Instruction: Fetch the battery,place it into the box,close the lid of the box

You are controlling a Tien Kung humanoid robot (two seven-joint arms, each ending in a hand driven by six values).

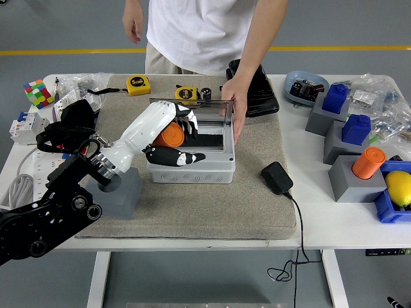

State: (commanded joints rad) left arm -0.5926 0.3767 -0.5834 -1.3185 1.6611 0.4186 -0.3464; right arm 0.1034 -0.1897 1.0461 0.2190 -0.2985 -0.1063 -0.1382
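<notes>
Setting: grey floor with a yellow line behind a white worktop (308, 218), on which a beige mat (212, 205) carries the main things.
Left robot hand (172, 142): white-shelled with black fingers, curled round the orange battery (169, 135), thumb below and the other fingers above (the grip is partly hidden by the hand's own shell).
Battery: held over the left part of the open grey box (191, 162), at its rim.
Box lid (190, 106): clear, standing up at the box's far edge.
Person's hand (235, 106): rests against the right end of the lid and the box's right wall; the person's other hand (133, 24) hangs free above the worktop's far side.
Grey block (119, 190): at the mat's left, just beside the robot's forearm, its top hollow bare.
Writing: two yellow tape measures (138, 83) behind the box bear dark round labels (each reads "5m").
Right side: grey blocks holding blue pieces (335, 97) and an orange cylinder (367, 163); a black adapter (277, 177) lies on the mat's right part.
Far left: a coloured cube (38, 92).
</notes>
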